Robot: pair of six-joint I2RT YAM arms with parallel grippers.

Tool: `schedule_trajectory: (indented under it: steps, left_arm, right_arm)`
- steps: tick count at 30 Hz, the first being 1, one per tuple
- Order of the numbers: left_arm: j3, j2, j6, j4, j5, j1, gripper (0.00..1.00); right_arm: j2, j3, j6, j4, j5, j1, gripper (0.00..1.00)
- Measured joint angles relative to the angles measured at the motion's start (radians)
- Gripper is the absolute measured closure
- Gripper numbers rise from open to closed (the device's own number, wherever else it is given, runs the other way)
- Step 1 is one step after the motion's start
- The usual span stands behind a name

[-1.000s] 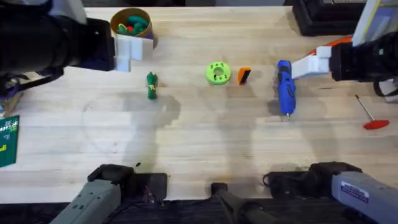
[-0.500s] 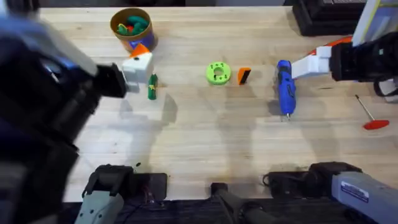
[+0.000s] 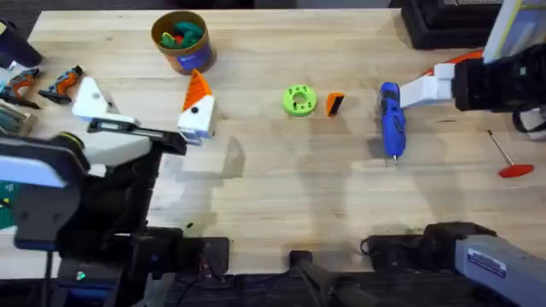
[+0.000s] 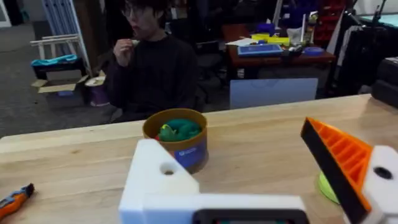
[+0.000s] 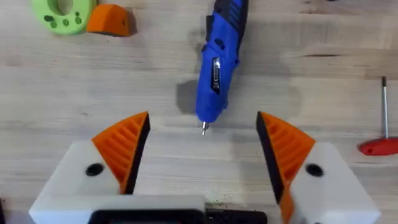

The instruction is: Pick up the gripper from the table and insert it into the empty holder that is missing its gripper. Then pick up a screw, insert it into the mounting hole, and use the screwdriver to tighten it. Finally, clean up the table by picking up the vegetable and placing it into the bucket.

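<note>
- The first step is in hand: the finger pad (image 3: 335, 103), a small orange wedge, lies untouched near the middle of the bench, just beside the green disc (image 3: 299, 100)
- The left gripper (image 3: 141, 94) is released and spread wide over the left part of the bench. One finger carries its orange pad (image 3: 197, 89). The other is the bare white holder (image 3: 92, 101), and its mounting hole (image 4: 166, 168) has nothing in it
- The right gripper (image 5: 202, 149) is also released and holds nothing. It hovers near the right edge, with the tip of the screwdriver (image 5: 217, 68) in front of its two orange pads
- The bucket (image 3: 181, 38) stands near the far edge, toward the left corner, with green pieces already inside
- Next, probably, the right gripper must go past the screwdriver to the wedge, take it by its narrow sides and bring it to the bare holder. The piece is small and close to the disc, so the approach needs care
- Against half a second ago, the left arm is not any more a big blur under the camera and its gripper is as wide apart as before. The padded finger now stands where the vegetable lay, so it cannot be told if it is under it. The right arm, screwdriver, disc and wedge are unchanged
</note>
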Motion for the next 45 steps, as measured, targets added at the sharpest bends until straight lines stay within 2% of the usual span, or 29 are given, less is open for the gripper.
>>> schedule_trajectory:
  steps: [5, 11, 20, 24, 27, 32, 45]
  left_arm:
    - [-0.08, -0.063, 0.0, 0.009, 0.118, 0.01, 0.014]
    - [-0.117, -0.092, 0.0, 0.017, 0.323, 0.025, 0.014]
    - [-0.161, -0.093, 0.0, 0.011, 0.793, 0.025, 0.015]
    - [-0.161, -0.093, -0.026, -0.059, 0.926, 0.025, 0.015]
    - [-0.162, -0.093, -0.069, -0.138, 0.978, 0.025, 0.015]
    - [-0.162, -0.093, -0.096, -0.146, 1.03, 0.025, 0.015]
    - [-0.162, -0.093, -0.09, -0.15, 1.054, 0.025, 0.015]
  right_arm:
    - [0.0, 0.0, 0.0, 0.0, 0.0, 0.0, 0.01]
    - [0.0, 0.0, 0.0, 0.0, 0.0, 0.0, 0.01]
    - [0.0, 0.0, 0.0, 0.0, 0.0, 0.0, 0.01]
    - [0.0, 0.0, 0.0, 0.0, 0.0, 0.0, 0.01]
    - [0.0, 0.0, 0.0, 0.0, 0.0, 0.0, 0.01]
    - [0.0, 0.0, 0.0, 0.0, 0.0, 0.0, 0.01]
    - [0.0, 0.0, 0.0, 0.0, 0.0, 0.0, 0.01]
